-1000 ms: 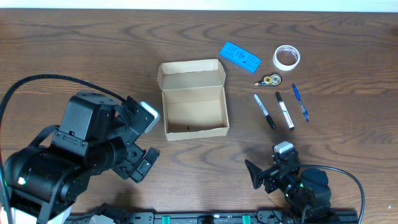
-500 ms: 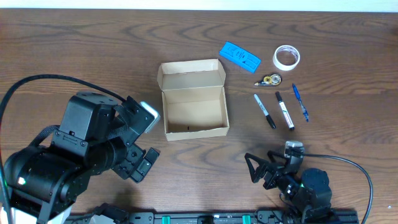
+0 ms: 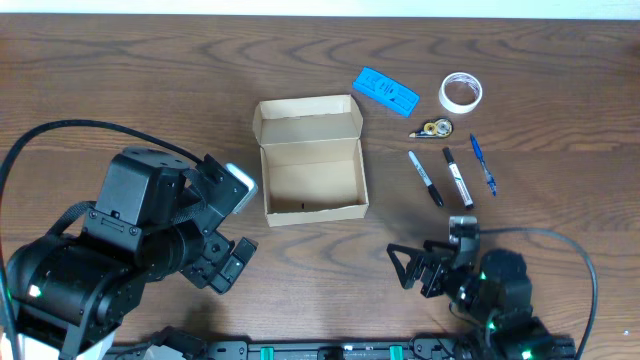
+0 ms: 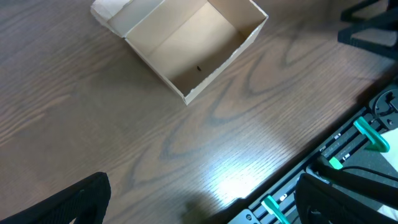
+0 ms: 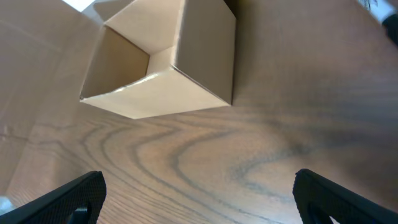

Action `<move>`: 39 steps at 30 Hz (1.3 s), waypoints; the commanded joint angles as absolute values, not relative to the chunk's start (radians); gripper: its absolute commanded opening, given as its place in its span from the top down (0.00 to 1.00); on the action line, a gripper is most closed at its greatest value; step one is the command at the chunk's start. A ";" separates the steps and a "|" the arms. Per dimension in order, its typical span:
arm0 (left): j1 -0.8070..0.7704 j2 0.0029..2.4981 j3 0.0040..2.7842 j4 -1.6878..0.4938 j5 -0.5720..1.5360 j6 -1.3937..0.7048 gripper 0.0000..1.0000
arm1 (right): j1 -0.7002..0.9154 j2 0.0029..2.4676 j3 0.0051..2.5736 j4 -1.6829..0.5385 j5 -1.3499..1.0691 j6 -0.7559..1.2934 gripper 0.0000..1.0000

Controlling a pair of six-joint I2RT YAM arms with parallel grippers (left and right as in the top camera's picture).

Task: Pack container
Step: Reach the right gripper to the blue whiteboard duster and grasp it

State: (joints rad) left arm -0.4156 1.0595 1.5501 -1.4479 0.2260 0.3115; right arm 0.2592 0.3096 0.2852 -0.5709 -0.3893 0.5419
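**Loose items lay at the table's far right**

A wood-grain table (image 3: 120,70) carried several small objects. A blue rectangular packet (image 3: 385,90) lay tilted near the far edge. Right of it sat a white tape roll (image 3: 461,92), lying flat. Just below the roll lay a small yellow-and-black tape dispenser (image 3: 433,128). Nearer the front, three pens lay side by side, apart: a black marker (image 3: 425,179), a black-and-white marker (image 3: 458,178) and a blue pen (image 3: 483,164).
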 commanded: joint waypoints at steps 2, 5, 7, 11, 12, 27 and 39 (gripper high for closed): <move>-0.413 1.058 1.568 -1.451 0.229 0.318 0.05 | 0.275 0.469 0.430 -0.569 -0.393 0.410 0.01; -0.413 1.058 1.568 -1.451 0.229 0.318 0.05 | 0.274 0.597 0.526 -0.572 -0.393 0.337 0.01; -0.413 1.058 1.568 -1.451 0.229 0.318 0.05 | 0.274 0.663 0.577 -0.572 -0.396 0.300 0.01; -0.413 1.058 1.568 -1.451 0.229 0.318 0.05 | 0.274 0.756 0.658 -0.561 -0.395 0.272 0.01; -0.413 1.058 1.568 -1.451 0.229 0.318 0.05 | 0.274 0.768 0.665 -0.539 -0.393 0.272 0.01; -0.413 1.058 1.568 -1.451 0.229 0.318 0.05 | 0.255 1.038 0.923 -0.626 -0.205 0.147 0.01; -0.413 1.058 1.568 -1.451 0.229 0.318 0.05 | 0.241 1.363 1.283 -0.669 -0.030 0.021 0.01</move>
State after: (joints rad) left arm -0.4156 1.0592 1.5501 -1.4475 0.2260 0.3119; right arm 0.2523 1.3151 1.2198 -0.6689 -0.1089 0.0891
